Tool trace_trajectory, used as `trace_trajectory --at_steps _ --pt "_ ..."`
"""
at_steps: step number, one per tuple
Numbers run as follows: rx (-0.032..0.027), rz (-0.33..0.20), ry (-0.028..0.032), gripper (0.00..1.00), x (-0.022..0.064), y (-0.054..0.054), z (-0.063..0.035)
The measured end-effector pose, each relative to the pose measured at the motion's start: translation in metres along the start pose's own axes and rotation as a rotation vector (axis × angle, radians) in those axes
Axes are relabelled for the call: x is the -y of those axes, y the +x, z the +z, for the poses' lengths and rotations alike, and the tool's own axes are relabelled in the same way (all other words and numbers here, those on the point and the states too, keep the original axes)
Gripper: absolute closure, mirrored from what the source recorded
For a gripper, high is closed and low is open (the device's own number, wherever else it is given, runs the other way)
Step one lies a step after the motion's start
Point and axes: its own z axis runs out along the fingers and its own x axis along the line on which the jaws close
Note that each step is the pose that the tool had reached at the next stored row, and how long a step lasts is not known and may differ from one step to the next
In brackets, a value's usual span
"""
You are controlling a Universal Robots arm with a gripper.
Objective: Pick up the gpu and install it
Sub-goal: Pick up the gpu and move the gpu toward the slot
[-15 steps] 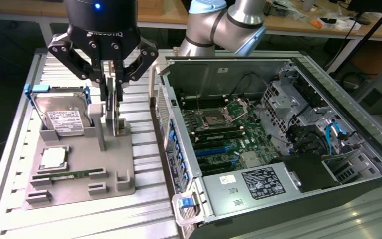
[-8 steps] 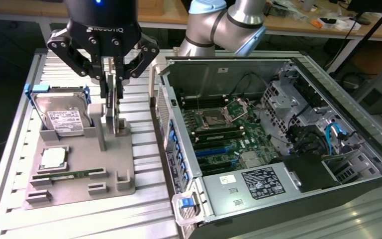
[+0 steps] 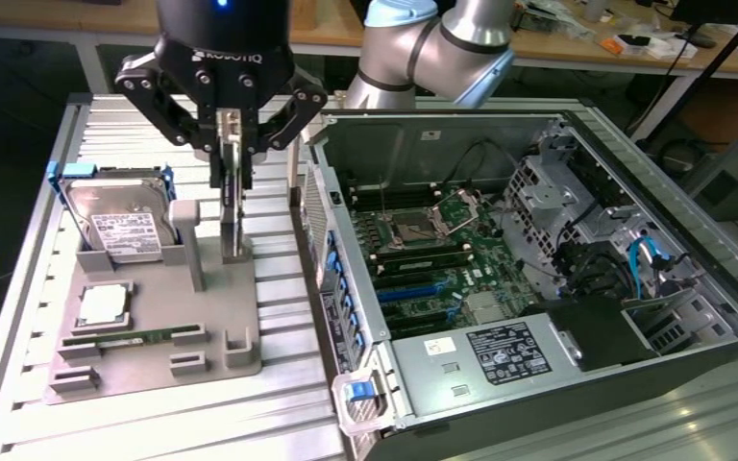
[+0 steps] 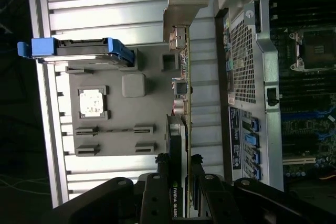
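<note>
from where i stand i count one arm, one gripper and one gpu. i also count one grey holder, one hard drive, one processor chip and one memory stick. then one computer case, one motherboard and one power supply.

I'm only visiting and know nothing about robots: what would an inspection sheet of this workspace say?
Surface: ribbed metal table carrying a gray holder and an open computer case.
Job's things: gpu upright at the holder; seated or lifted, cannot tell.
Clutter: hard drive, processor chip and memory stick in the holder.
End effector: shut on the gpu.
Cables: blue cable and dark cables inside the case.
Surroundings: workbenches with odds and ends behind.
</note>
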Motion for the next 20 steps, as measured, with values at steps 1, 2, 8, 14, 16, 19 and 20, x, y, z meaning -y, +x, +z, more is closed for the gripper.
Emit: trace_trajectory --at_steps 1,2,8,14,16,19,20 --pt "-0.0054 0.000 0.0003 0.73 -0.0003 -0.004 -0.0001" --pt "-0.0113 0.000 0.0007 0.73 -0.0005 -0.007 -0.0002" --pt "-0.0280 0.000 0.0020 0.73 -0.0011 -0.015 -0.0008" --pt "-0.0281 0.000 0.0021 0.73 -0.0016 -0.021 -0.0011" --pt "-0.0280 0.000 0.0020 0.73 -0.0018 -0.024 -0.0011" --pt "-0.0280 0.000 0.0020 0.73 -0.0021 -0.029 -0.0012" --pt "-0.0280 0.000 0.0021 0.73 -0.0022 -0.030 -0.0013"
